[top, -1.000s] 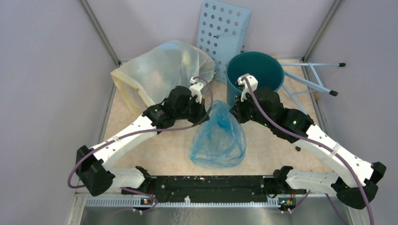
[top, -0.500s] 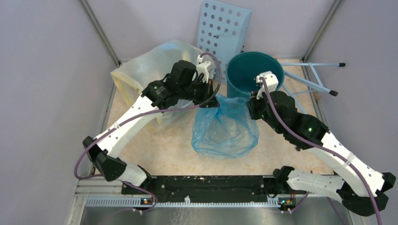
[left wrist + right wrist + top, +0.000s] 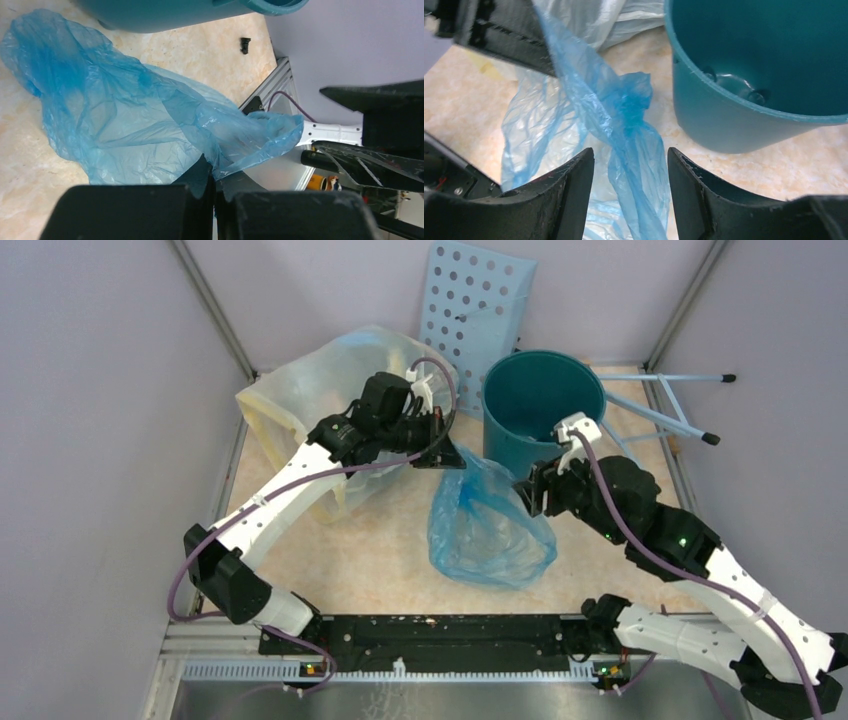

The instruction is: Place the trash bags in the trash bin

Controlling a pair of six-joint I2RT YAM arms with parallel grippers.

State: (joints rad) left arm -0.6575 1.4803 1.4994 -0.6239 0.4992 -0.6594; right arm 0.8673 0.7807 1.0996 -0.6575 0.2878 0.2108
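Big whitish bag, yellowish edges, slumped just left of and behind the left jaws. Pale-blue perforated panel leans at back, beyond both. Thin blue tube frame lies beyond and right of the right jaws.
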